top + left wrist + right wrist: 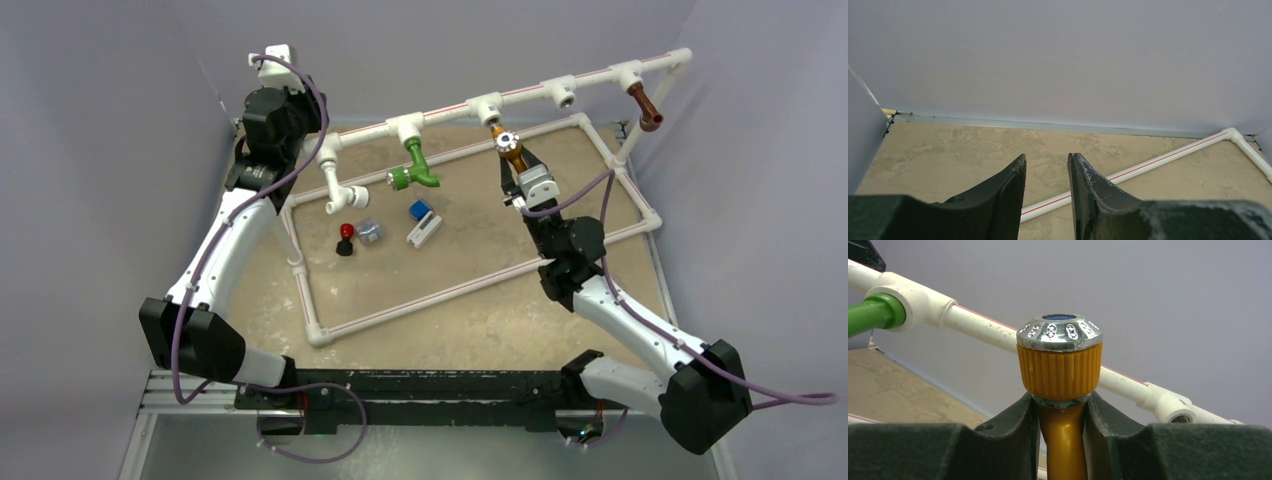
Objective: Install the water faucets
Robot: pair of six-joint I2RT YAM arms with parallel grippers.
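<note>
My right gripper [1060, 405] is shut on the neck of the orange faucet [1060, 365], just under its ribbed collar and silver round cap. From above, the orange faucet [510, 146] reaches up to a tee socket [487, 106] on the raised white pipe; whether it is seated there I cannot tell. The green faucet [415, 166] hangs from the tee to its left, and the brown faucet [646, 106] from the tee at the far right. My left gripper [1046, 157] is held high at the back left, jaws a little apart with nothing between them.
A white pipe frame [440, 290] lies on the tan table. Inside it are a red-and-black knob [345, 238], a small grey piece [369, 231] and a blue-and-white piece [422, 222]. An empty tee socket [563, 95] sits between the orange and brown faucets. Walls close in the back and sides.
</note>
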